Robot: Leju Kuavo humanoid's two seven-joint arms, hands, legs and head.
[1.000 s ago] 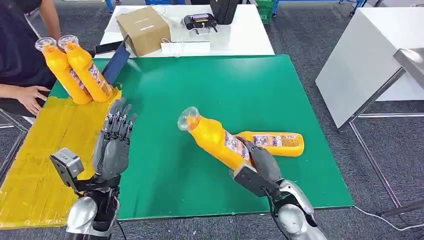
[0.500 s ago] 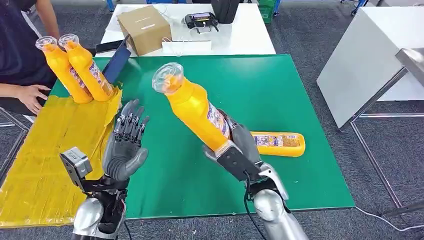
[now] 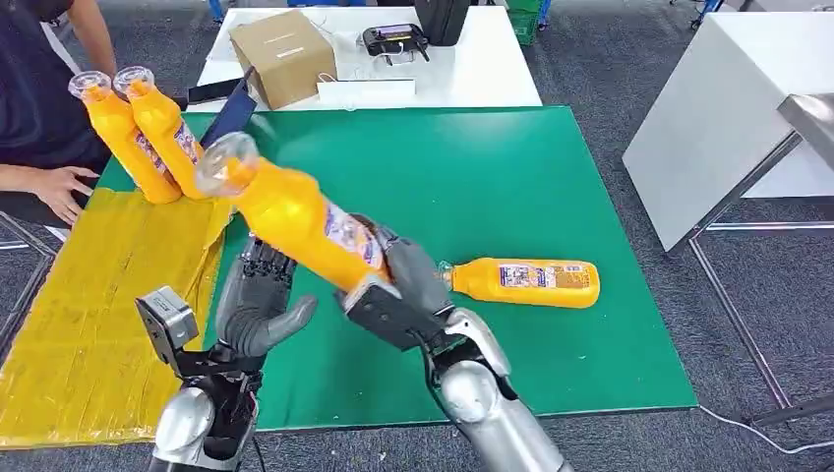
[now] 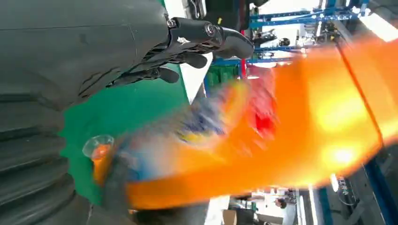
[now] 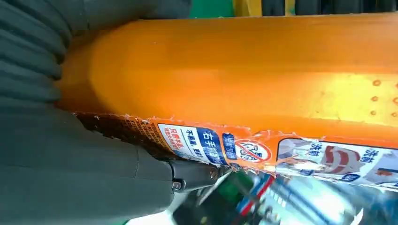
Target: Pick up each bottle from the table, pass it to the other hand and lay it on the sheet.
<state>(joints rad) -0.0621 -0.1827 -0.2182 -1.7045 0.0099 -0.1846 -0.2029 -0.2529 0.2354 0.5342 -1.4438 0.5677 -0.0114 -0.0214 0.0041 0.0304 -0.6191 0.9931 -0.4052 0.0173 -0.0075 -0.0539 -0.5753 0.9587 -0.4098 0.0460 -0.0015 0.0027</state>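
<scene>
Our right hand (image 3: 398, 295) grips the bottle (image 3: 295, 218) by its base; stiff, likely slick plastic, so our open left hand (image 3: 258, 300) beneath should wrap its middle.

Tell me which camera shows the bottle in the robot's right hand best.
The head view: the whole held bottle shows, gripped by the right hand. The right wrist view gives only part of it close up; the left wrist view blurs it.

Held bottle (image 4: 263, 136) smeared by blur in left wrist view; right hand (image 3: 398, 295) hides its base.
</scene>
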